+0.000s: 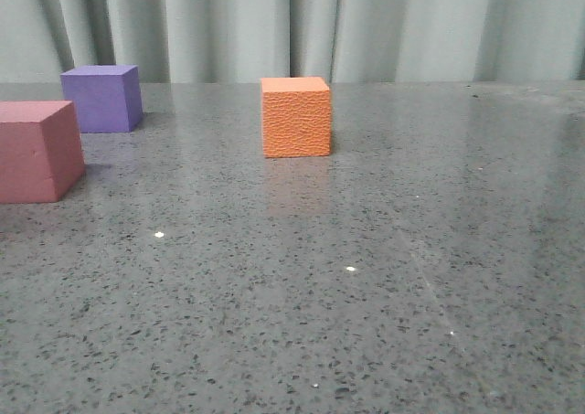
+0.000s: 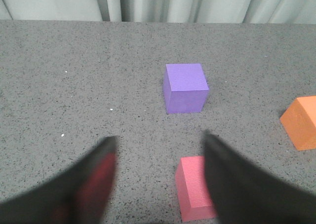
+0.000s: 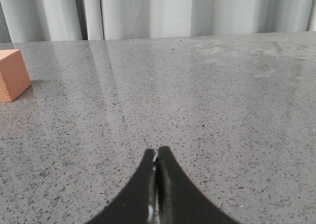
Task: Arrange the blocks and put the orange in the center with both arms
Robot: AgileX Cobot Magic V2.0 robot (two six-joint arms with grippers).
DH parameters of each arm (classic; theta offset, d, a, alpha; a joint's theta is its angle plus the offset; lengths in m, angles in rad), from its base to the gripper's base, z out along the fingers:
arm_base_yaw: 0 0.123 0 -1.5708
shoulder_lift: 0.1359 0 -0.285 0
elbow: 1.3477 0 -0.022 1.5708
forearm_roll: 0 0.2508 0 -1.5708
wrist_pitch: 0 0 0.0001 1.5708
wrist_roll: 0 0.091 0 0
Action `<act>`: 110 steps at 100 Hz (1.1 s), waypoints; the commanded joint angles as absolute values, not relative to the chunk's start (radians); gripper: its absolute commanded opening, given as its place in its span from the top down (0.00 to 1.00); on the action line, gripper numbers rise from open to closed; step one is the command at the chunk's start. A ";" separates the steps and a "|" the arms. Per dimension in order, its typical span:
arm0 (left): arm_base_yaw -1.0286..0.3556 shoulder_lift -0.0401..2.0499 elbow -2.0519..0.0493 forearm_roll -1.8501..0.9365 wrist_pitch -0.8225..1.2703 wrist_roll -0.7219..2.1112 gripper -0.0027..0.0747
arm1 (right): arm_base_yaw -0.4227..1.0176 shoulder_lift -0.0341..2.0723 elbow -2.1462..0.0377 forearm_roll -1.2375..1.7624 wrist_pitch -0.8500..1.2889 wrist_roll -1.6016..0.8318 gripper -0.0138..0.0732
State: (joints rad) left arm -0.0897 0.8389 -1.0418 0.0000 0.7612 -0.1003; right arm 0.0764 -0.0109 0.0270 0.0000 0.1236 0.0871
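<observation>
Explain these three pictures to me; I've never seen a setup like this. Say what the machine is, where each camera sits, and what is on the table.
This is a two-armed robot at a grey speckled stone table. The front view looks forward over the table; neither arm shows in it. It shows three cubes: a pink-red cube and a purple cube on the left, an orange cube farther right. The other two pictures come from cameras on the wrists. The left gripper is open, over the table by the pink-red cube. The right gripper is shut and holds nothing.

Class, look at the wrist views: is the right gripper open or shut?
Shut. In its wrist view the right gripper has its two fingertips pressed together with nothing between them, above bare table.
</observation>
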 commanded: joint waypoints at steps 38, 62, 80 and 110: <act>-0.209 0.916 -1.121 -0.176 0.605 -0.126 0.13 | 0.070 -0.035 0.013 0.000 0.038 0.078 0.92; -0.459 1.178 -1.288 -0.090 0.526 -0.267 0.13 | 0.070 -0.035 0.013 0.000 0.038 0.078 0.92; -0.621 1.439 -1.473 0.238 0.577 -0.566 0.14 | 0.070 -0.035 0.013 0.000 0.038 0.078 0.92; -0.771 1.772 -1.801 0.488 0.788 -0.789 0.14 | 0.070 -0.035 0.013 0.000 0.038 0.078 0.92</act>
State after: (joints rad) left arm -0.7478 1.7518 -1.6978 0.4315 0.7851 -0.7397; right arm 0.0764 -0.0109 0.0270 0.0000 0.1236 0.0871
